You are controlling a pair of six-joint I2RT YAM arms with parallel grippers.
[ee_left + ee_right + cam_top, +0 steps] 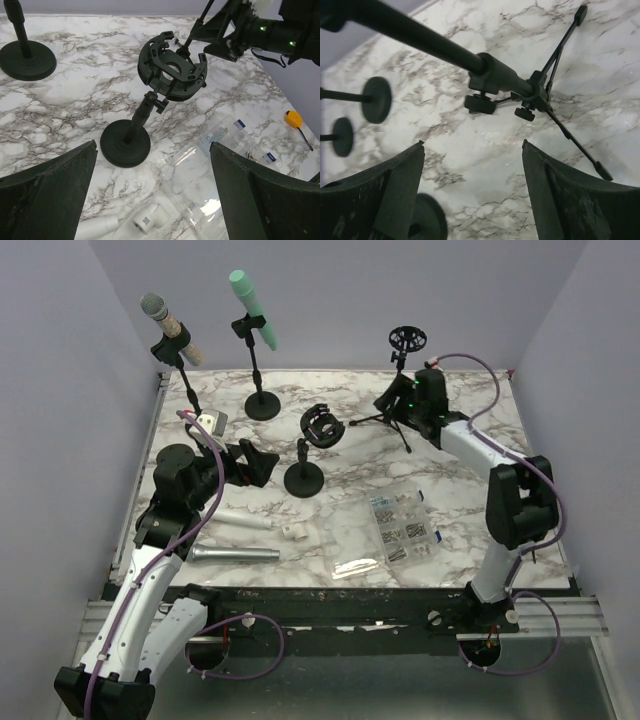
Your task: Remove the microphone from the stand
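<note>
Two microphones are clipped in stands along the far edge of the marble table [470, 490], near its far-left corner. The grey-headed microphone [170, 330] has a silvery mesh head and a beige body, and it leans up and to the left in its clip right at the corner. Just to its right, the teal microphone [255, 308] is mint green from head to tail and tilts the same way above its round-based stand [263, 403].

The left gripper [258, 462] hangs over the left middle of the table with its jaws spread wide and holding nothing. It points at an empty shock-mount stand [172, 67] in the centre. The right gripper [472, 144] sits near the far-right corner, also wide open and empty, with the tripod stand [535, 92] just beyond its fingertips.

A silver microphone [235, 554] lies flat by the near edge, and a case of small parts [405, 522] lies to its right.
</note>
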